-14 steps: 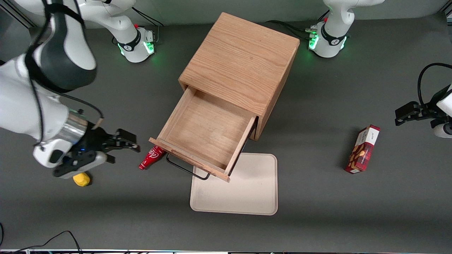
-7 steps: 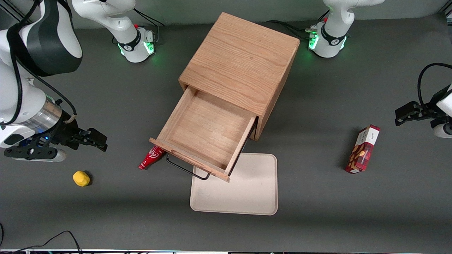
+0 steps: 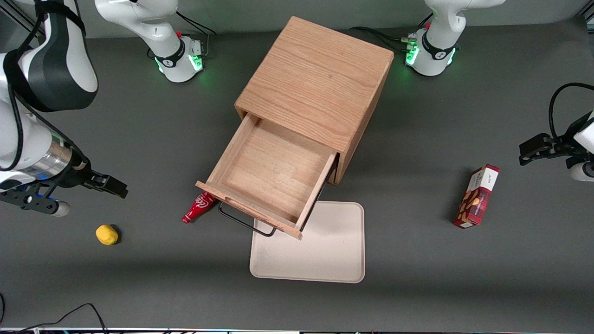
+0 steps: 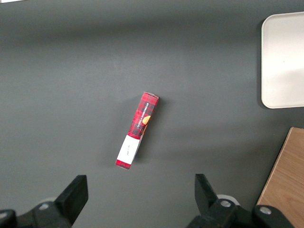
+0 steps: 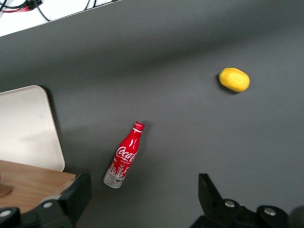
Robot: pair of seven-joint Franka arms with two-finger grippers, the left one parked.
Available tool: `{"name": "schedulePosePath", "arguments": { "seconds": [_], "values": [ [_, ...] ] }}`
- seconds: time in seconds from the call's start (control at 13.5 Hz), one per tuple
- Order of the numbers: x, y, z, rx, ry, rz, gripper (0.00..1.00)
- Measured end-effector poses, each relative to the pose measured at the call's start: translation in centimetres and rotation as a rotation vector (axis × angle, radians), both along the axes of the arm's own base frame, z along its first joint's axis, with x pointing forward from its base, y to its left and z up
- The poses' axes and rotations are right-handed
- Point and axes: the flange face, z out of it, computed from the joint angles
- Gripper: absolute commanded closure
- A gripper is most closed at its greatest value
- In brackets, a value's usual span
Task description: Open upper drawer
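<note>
The upper drawer (image 3: pixel 271 185) of the light-oak cabinet (image 3: pixel 315 79) stands pulled far out, its inside bare. Its thin black bar handle (image 3: pixel 241 222) sticks out toward the front camera. The lower drawer is hidden under it. My right gripper (image 3: pixel 116 188) hangs above the table toward the working arm's end, well apart from the drawer, open and empty. In the right wrist view the gripper (image 5: pixel 142 190) shows its two dark fingers wide apart over bare table, with a wooden corner of the drawer (image 5: pixel 28 183) beside one finger.
A red cola bottle (image 3: pixel 198 207) lies beside the drawer's front corner (image 5: pixel 124 154). A cream tray (image 3: pixel 320 250) lies partly under the drawer front. A yellow lemon-like object (image 3: pixel 106 234) lies nearer the front camera than my gripper. A red snack box (image 3: pixel 477 195) lies toward the parked arm's end.
My right gripper has moved away from the drawer and the bottle, toward the working arm's end of the table, uncovering the yellow object. The drawer has not moved.
</note>
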Motion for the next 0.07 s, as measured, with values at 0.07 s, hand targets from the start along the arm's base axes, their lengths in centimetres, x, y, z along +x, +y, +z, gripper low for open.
{"name": "schedulePosePath", "arguments": {
  "seconds": [0.07],
  "values": [
    [0.02,-0.36,0.03,0.0,0.0,-0.006,0.0]
  ]
}}
